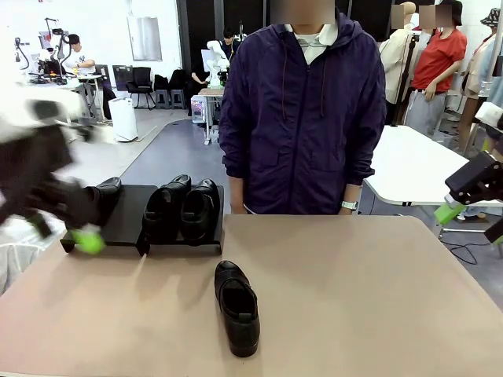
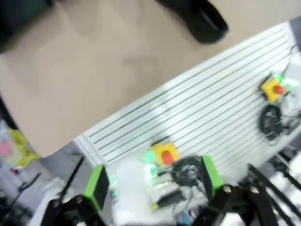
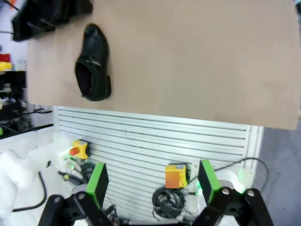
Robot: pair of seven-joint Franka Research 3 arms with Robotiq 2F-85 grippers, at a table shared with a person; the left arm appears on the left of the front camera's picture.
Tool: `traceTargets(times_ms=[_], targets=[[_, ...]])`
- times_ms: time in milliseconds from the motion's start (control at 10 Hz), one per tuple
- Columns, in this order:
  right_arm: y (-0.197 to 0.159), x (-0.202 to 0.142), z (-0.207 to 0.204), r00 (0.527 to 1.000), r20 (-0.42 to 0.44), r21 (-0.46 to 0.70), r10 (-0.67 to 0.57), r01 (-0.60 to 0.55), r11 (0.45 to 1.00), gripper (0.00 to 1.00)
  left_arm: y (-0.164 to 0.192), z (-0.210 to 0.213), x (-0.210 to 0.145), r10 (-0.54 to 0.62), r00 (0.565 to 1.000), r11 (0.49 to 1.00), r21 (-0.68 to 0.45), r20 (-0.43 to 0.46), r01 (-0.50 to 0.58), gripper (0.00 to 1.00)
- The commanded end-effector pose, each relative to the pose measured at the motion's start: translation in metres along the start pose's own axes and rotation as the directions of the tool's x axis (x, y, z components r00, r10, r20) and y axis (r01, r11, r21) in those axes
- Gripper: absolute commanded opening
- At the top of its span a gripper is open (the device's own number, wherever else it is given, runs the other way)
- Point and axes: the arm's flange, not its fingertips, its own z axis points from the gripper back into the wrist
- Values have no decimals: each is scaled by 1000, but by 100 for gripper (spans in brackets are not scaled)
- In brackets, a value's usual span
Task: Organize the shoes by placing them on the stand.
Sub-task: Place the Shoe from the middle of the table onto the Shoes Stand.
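Three shoes (image 1: 179, 206) on the stand (image 1: 130, 216) — one (image 1: 237, 306) off — both grippers agape, empty.

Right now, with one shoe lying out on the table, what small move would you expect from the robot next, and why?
Probably the left gripper, open and empty near the stand, would swing toward the lone shoe on the table to pick it up. Three shoes already sit on the stand, with a free gap between them. The right gripper hangs farther off, also open.
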Motion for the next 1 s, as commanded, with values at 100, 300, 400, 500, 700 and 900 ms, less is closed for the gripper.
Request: traceTargets(times_ms=[100,300,400,500,700,900], targets=[[0,2,3,1000,-8,27,17,-17,999,100,-77,-64,42,157,984,985,63,81,-162,100],[0,2,3,1000,-8,27,17,-17,999,100,-108,-101,43,234,966,968,61,115,-242,100],[0,2,3,1000,-8,27,17,-17,999,100,-112,-112,45,260,954,960,66,151,-272,100],[0,2,3,1000,-8,27,17,-17,999,100,-112,-93,42,183,979,981,42,90,-187,100],[0,2,3,1000,-8,27,17,-17,999,100,-112,-93,42,183,979,981,42,90,-187,100],[0,2,3,1000,-8,27,17,-17,999,100,-116,-100,44,198,975,978,38,100,-203,100]])
